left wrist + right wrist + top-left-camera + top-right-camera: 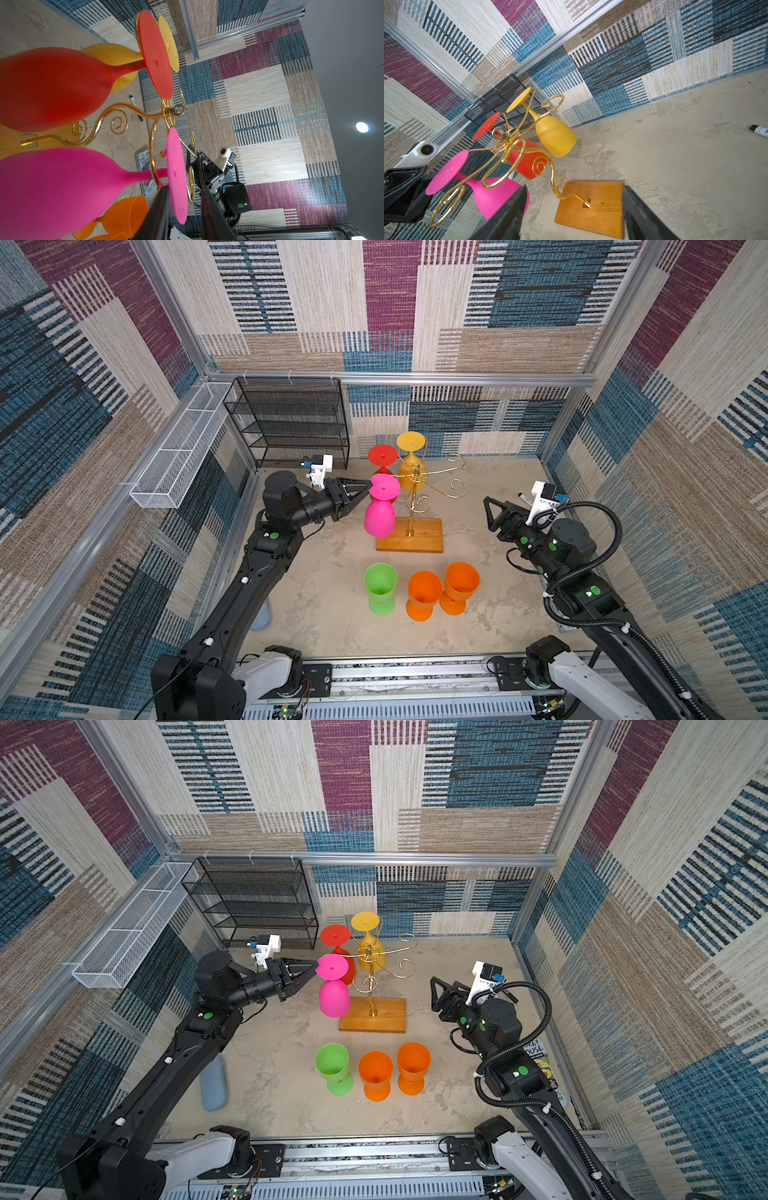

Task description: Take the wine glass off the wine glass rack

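The gold wire wine glass rack point(415, 537) point(376, 1017) stands on its wood base mid-table. A pink wine glass point(379, 518) point(334, 998) point(52, 182) point(492, 197) hangs upside down on the arm nearest my left gripper. A red glass point(382, 456) and a yellow glass point(411, 441) hang behind it. My left gripper point(368, 492) point(314, 971) point(184, 190) straddles the pink foot disc; one finger point(160, 212) lies against it, and a gap shows on the other side. My right gripper point(488, 514) point(434, 992) point(574, 188) stands open and empty, right of the rack.
A green glass point(380, 585) and two orange glasses point(424, 593) point(461, 585) stand upright in front of the rack. A black mesh shelf point(291, 418) and a white wire basket point(178, 452) are at the back left. A marker point(524, 498), a book point(540, 1056) and a blue-grey case point(214, 1088) lie near the walls.
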Controlling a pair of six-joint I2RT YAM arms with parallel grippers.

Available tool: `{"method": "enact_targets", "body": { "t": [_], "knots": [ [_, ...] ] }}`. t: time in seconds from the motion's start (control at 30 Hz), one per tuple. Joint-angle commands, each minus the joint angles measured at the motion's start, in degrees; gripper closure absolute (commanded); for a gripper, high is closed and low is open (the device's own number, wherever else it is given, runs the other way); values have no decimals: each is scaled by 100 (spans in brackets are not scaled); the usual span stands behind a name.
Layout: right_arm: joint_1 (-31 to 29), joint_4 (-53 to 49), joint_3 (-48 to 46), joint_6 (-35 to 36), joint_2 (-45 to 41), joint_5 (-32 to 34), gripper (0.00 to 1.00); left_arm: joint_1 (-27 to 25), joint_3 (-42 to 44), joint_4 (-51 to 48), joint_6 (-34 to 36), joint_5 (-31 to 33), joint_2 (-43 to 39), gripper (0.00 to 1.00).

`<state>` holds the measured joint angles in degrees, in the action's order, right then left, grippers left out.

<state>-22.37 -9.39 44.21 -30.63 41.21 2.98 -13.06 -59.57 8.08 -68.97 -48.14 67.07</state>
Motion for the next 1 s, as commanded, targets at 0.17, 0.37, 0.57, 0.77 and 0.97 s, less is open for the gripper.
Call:
{"method": "enact_targets", "body": {
  "t": [0.17, 0.37, 0.57, 0.77, 0.97],
  "knots": [
    [15, 192, -35, -48, -25, -51, 27, -21, -116, -24, 274, -99, -10, 74],
    [21, 183, -57, -48, -43, -54, 27, -30, -99, -154, 357, -90, 6, 76],
    [31, 174, -71, -50, -69, -51, 27, -38, -116, -304, 436, -83, 12, 78],
    [34, 183, -96, -48, -78, -56, 27, -56, -274, -585, 617, -46, 39, 81],
    [40, 195, -131, -57, -103, -70, 27, -88, -358, -612, 630, -46, 95, 83]
  ]
}}
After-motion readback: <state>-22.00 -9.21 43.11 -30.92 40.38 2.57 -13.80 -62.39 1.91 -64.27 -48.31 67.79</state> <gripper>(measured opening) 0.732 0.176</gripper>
